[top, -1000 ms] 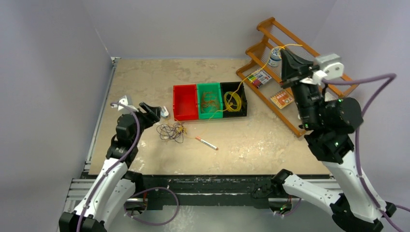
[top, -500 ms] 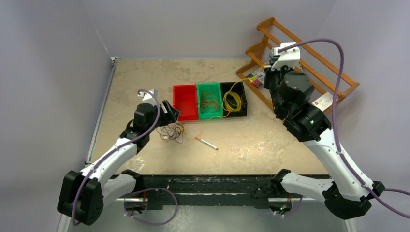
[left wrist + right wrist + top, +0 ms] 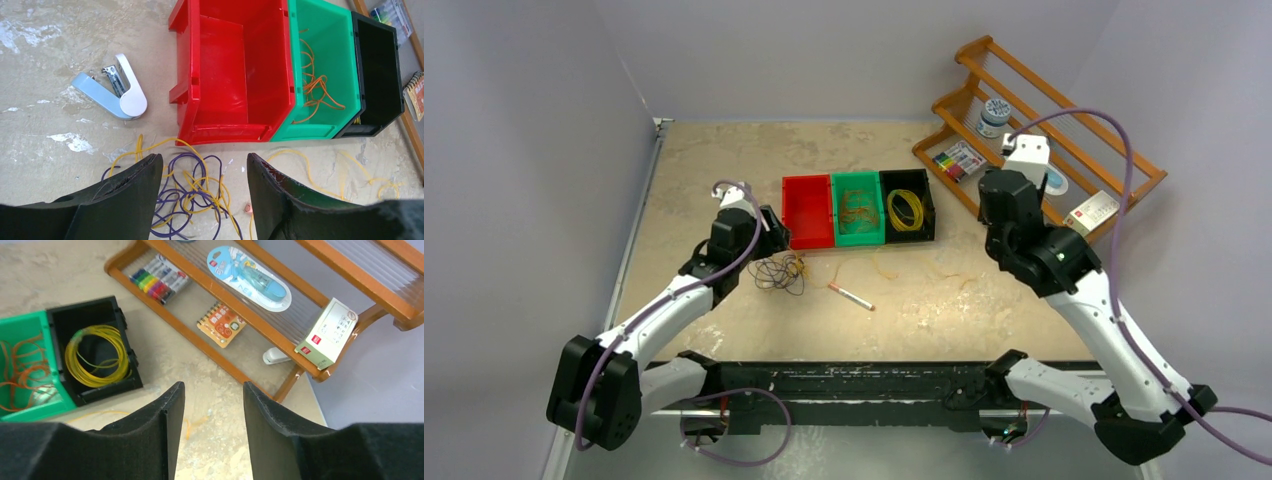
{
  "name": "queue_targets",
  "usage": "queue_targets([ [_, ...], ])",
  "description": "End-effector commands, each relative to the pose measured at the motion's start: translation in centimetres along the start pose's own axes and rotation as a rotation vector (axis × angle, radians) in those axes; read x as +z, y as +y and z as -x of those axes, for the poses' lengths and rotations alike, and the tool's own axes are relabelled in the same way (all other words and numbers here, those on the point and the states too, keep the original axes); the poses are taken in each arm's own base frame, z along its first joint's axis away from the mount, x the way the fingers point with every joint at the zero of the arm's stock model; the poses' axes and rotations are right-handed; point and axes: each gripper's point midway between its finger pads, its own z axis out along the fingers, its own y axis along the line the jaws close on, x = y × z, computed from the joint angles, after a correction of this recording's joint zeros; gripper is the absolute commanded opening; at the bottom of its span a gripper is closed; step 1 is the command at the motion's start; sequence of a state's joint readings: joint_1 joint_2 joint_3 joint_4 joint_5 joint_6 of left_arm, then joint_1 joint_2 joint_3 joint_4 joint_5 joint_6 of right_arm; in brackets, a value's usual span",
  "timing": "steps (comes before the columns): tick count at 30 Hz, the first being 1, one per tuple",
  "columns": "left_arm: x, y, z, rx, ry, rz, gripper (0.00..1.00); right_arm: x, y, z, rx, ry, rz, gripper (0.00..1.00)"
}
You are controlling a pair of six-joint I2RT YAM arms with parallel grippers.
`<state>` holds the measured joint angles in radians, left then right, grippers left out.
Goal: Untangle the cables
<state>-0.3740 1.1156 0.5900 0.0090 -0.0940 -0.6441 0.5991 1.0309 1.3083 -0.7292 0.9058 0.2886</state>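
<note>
Untangling job, seen from my remote station: I have the left fingers (image 3: 125, 200) spread wide with nothing between them, low over the tangle of purple and yellow cables (image 3: 192, 200). The tangle lies on the worktop (image 3: 60, 50) just in front of the red bin (image 3: 235, 75). A pale blue stapler (image 3: 112, 92) rests to the left of that bin. Beside the red bin stands the green bin (image 3: 325, 30), which holds loose orange strands (image 3: 312, 85), and next to it the black bin (image 3: 65, 312), where a yellow coil (image 3: 95, 360) sits. One thin yellow strand (image 3: 320, 170) trails across the worktop in front of the green and black bins, apart from the tangle. A pen (image 3: 851, 296) lies near the tangle, on its right. The right fingers (image 3: 145, 440) are parted and grip nothing, hanging above the bare worktop between the black bin and the wooden rack (image 3: 235, 357), whose shelf carries markers (image 3: 159, 280), a small notebook (image 3: 221, 322) and a white box (image 3: 327, 335).
</note>
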Motion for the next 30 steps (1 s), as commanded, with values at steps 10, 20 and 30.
queue_targets([
  [10,-0.8,-1.4,2.2,-0.009,-0.064,-0.043,0.62,-6.0,15.7,3.3,-0.022,-0.280,0.957,0.58],
  [20,-0.9,-0.6,1.8,-0.033,-0.064,-0.011,0.62,-8.9,29.4,-8.3,-0.172,-0.176,1.399,0.65],
  [30,-0.9,-0.2,1.6,-0.044,-0.066,0.007,0.62,-10.9,34.3,-16.1,-0.269,-0.164,1.515,0.69],
])
